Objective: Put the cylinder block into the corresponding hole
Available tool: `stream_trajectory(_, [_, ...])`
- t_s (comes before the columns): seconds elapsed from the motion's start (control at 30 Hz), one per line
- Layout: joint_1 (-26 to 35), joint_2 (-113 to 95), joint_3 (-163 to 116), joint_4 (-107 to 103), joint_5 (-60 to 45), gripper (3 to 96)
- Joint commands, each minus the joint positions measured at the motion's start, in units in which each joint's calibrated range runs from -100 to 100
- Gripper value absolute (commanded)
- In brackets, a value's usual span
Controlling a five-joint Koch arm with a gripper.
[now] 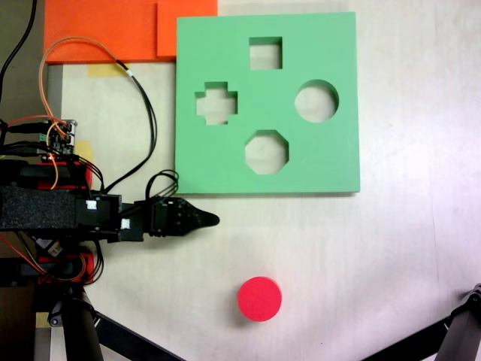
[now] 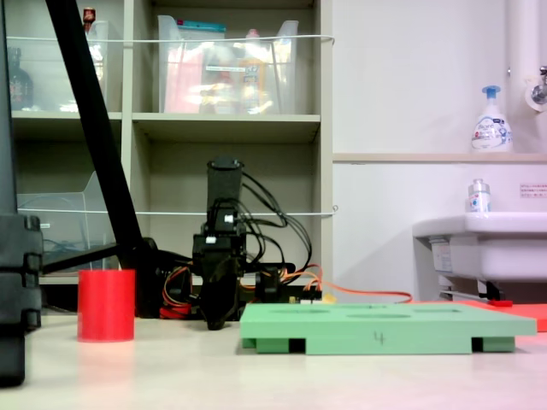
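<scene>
The red cylinder block [image 1: 259, 298] stands upright on the pale table near the front, and it shows at the second exterior view's left [image 2: 106, 305]. The green foam board [image 1: 225, 165] lies flat at the top centre, its round hole [image 1: 316, 101] on the first exterior view's right side, empty. My black gripper [image 1: 212, 219] points right just below the board's lower left corner, jaws together with nothing held. It is up and to the left of the cylinder, well apart from it. In the second exterior view the gripper [image 2: 215, 321] hangs tip-down close to the table.
The board [image 2: 385, 329] also has square [image 1: 265, 53], cross [image 1: 216, 103] and octagonal [image 1: 266, 151] cutouts. Orange foam sheets [image 1: 113, 30] lie at the top left. Loose cables [image 1: 143, 120] arc left of the board. Black tripod legs [image 1: 458, 331] cross the lower corners.
</scene>
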Motion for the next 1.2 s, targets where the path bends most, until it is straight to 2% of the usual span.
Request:
stream_trajectory(0.03, [1.0,-0.5,-1.1,-6.5,-0.7,48.6])
stream_trajectory(0.93, [1.9,-0.5,-1.1,-6.3,-0.2,50.2])
stream_trajectory(1.2, [1.2,-0.5,-1.1,18.1,17.7,46.8])
